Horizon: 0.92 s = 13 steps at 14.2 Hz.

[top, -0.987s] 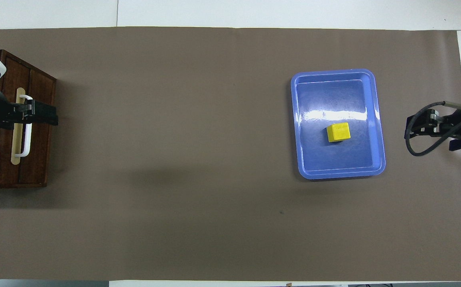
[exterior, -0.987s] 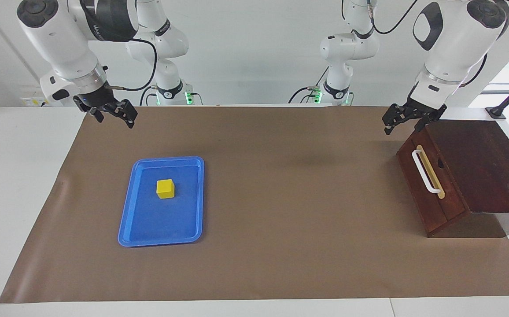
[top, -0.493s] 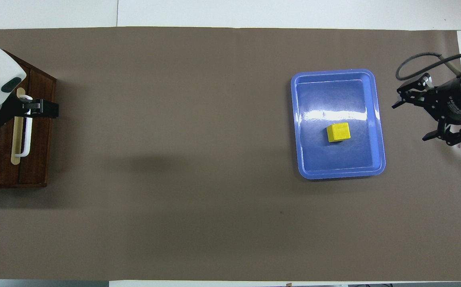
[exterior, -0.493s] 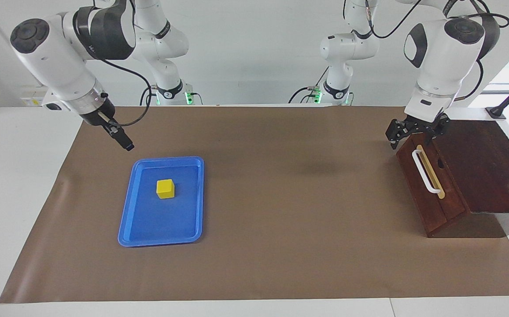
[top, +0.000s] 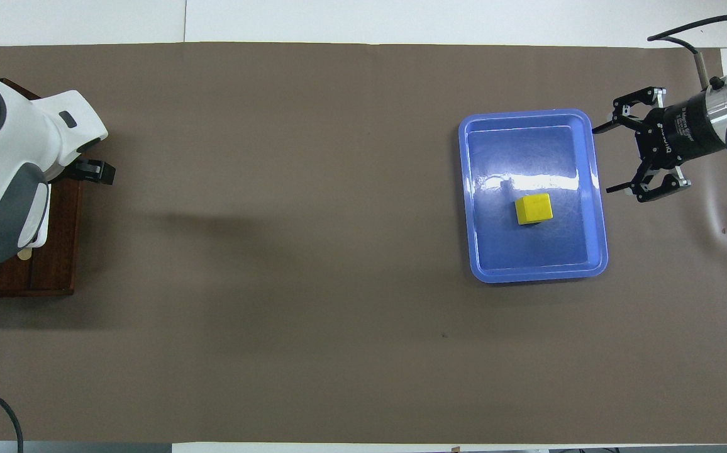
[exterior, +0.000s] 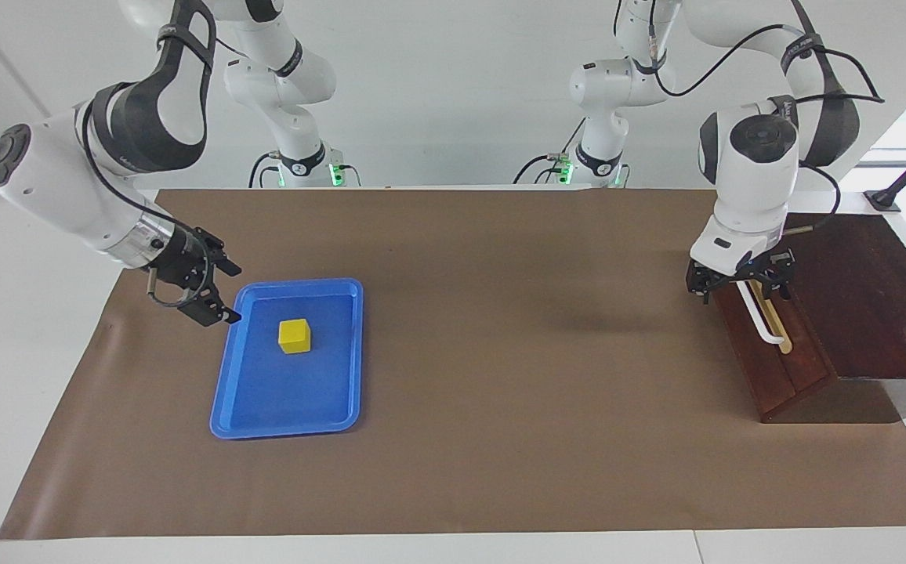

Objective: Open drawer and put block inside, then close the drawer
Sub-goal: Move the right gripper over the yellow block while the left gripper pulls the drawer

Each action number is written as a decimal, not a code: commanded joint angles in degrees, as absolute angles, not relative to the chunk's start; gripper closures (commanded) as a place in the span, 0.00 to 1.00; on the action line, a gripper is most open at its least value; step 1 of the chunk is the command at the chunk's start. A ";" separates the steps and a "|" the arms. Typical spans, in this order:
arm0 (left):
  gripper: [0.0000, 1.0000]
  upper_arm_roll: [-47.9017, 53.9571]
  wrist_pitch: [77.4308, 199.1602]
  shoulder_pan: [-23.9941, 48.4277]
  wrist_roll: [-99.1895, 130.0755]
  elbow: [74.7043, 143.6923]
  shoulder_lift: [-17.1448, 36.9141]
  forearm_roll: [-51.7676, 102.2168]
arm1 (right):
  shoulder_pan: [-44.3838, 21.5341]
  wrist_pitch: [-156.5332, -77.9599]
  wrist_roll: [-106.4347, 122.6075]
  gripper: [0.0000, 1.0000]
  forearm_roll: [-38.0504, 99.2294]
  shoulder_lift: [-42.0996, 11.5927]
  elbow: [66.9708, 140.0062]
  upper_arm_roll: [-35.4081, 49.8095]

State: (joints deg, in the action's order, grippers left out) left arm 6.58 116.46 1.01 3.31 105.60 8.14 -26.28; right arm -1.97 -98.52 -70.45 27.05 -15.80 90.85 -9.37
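The yellow block lies in a blue tray toward the right arm's end of the table; it also shows in the overhead view. My right gripper is open and empty, well above the tray's outer rim, apart from the block. The dark wooden drawer is closed in its box at the left arm's end. My left gripper is above the end of the white handle nearer to the robots, fingers apart. In the overhead view the left arm hides most of the drawer.
Brown paper covers the table between the tray and the drawer box. The blue tray holds only the block. A black stand sits past the box at the table's corner.
My left gripper came down from above the box's corner to above the end of the handle. My right gripper swung down from beside the table's edge to above the tray's rim and turned.
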 commanded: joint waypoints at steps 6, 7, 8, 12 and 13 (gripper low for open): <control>0.00 6.06 127.97 -3.25 0.18 112.15 8.96 -30.59 | 1.75 -104.50 -65.32 0.00 39.45 -20.03 99.58 -9.05; 0.00 6.15 128.14 -3.43 0.26 112.15 9.14 -30.59 | 1.76 -104.59 -63.04 0.00 40.77 -21.17 99.58 -9.05; 0.00 6.07 128.14 -3.43 0.26 112.24 9.66 -30.59 | 1.76 -105.72 -61.28 0.00 42.17 -21.62 100.36 -9.05; 0.00 6.07 128.67 -3.43 0.26 112.24 11.07 -30.50 | 1.84 -109.95 -53.98 0.00 46.67 -22.58 105.29 -9.05; 0.00 6.15 128.67 -3.43 0.35 112.24 11.25 -30.50 | 1.93 -109.95 -53.09 0.00 46.76 -22.85 105.90 -9.05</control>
State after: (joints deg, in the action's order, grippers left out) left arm 6.01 126.65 -2.95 0.57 111.50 10.72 -29.49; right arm 1.14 -108.92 -56.60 44.79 -23.16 103.51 -9.44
